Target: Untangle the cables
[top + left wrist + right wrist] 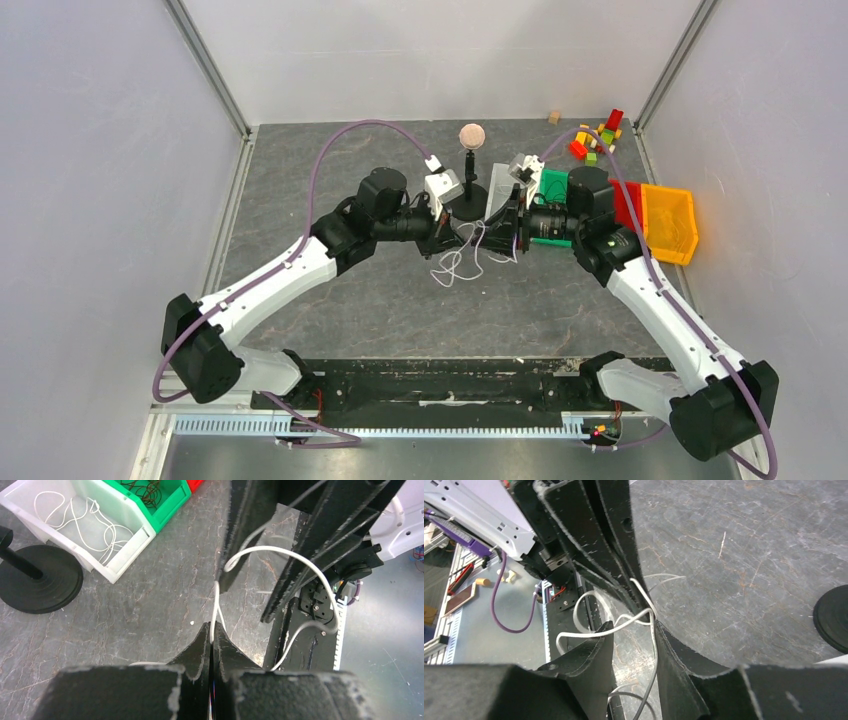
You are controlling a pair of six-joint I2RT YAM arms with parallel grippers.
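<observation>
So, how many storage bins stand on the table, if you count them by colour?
White bin: 1
Green bin: 1
Red bin: 1
Orange bin: 1
Total: 4

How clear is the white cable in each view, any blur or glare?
Top external: even light, no glare, thin white cable tiny. Left wrist: cable crisp where the left gripper pinches it, finger bases blurred. Right wrist: cable sharp, right gripper soft up close, mild sheen on the grey table.
</observation>
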